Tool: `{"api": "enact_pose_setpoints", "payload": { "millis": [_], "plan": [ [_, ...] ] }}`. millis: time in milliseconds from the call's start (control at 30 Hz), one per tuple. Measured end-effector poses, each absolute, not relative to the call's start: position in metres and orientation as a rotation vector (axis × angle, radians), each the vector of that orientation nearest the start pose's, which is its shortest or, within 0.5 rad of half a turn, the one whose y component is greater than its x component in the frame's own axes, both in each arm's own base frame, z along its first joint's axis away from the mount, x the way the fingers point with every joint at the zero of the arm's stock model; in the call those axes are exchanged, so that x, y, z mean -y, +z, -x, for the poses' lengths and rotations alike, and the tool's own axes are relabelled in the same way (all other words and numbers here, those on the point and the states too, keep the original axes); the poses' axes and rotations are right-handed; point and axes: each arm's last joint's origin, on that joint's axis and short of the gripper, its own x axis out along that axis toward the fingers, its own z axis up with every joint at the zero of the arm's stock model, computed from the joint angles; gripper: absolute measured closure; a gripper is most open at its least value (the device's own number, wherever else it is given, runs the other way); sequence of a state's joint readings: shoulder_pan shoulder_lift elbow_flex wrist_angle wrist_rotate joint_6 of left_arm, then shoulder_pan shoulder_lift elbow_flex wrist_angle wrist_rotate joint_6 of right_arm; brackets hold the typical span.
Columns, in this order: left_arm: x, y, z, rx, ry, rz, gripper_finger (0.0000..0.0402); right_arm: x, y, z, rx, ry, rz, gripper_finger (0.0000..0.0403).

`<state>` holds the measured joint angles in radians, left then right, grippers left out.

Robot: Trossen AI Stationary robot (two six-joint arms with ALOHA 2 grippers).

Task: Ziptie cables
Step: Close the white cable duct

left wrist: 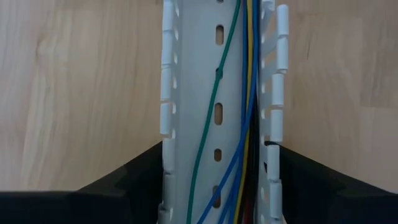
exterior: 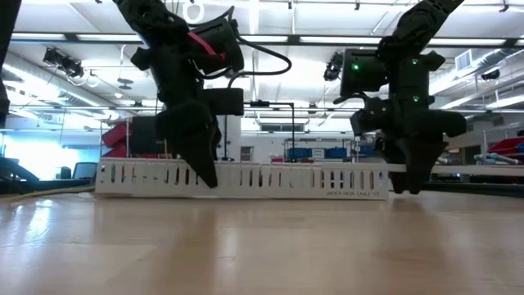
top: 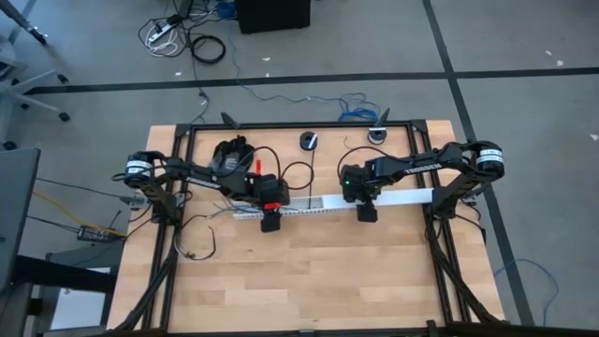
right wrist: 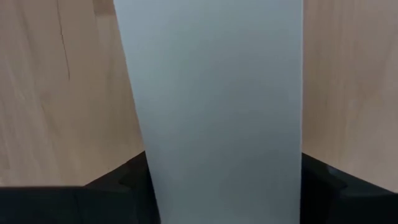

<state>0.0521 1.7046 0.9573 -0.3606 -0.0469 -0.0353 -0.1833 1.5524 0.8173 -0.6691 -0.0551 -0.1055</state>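
Note:
A long white slotted duct lies on its bottom across the table's middle. Its left part is uncovered. Thin green, blue, yellow and red cables run along inside it. A smooth white cover lies over its right part and fills the right wrist view. My left gripper stands over the duct near its left end, shut on it. My right gripper stands just past the duct's right end, shut on the cover. My left gripper has the uncovered duct between its two fingers, one against each slotted side wall. The fingers come from above, slanting down, and lie across the duct. The duct stays flat on the table. My right gripper has the white cover between its two fingers, one at each long edge. The fingers point straight down and lie across it. Whether the cover is seated on the duct or raised off it, I cannot tell.
Black frame rails run along the table's left, right and far sides. Two small round dark parts sit near the far edge. Loose thin wires lie at the left. Bare wood lies on the near side.

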Motion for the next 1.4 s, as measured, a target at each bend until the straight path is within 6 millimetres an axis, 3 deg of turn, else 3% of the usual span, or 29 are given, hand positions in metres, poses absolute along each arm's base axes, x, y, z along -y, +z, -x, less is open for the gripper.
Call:
{"api": "enact_pose_setpoints", "payload": {
  "millis": [200, 900, 1400],
  "plan": [
    [-0.018, 0.156, -0.318, -1.111, 0.106, 0.037, 0.0156, 0.044, 0.151, -0.242, -1.472, -0.031, -0.086, 0.0159],
    [-0.018, 0.158, -0.322, -1.065, 0.107, 0.030, 0.0156, 0.044, 0.153, -0.254, -1.348, -0.007, -0.090, 0.0161],
    [-0.018, 0.161, -0.326, -1.013, 0.059, -0.007, 0.0145, 0.044, 0.153, -0.252, -1.360, 0.001, -0.095, 0.0164]
  ]
}}
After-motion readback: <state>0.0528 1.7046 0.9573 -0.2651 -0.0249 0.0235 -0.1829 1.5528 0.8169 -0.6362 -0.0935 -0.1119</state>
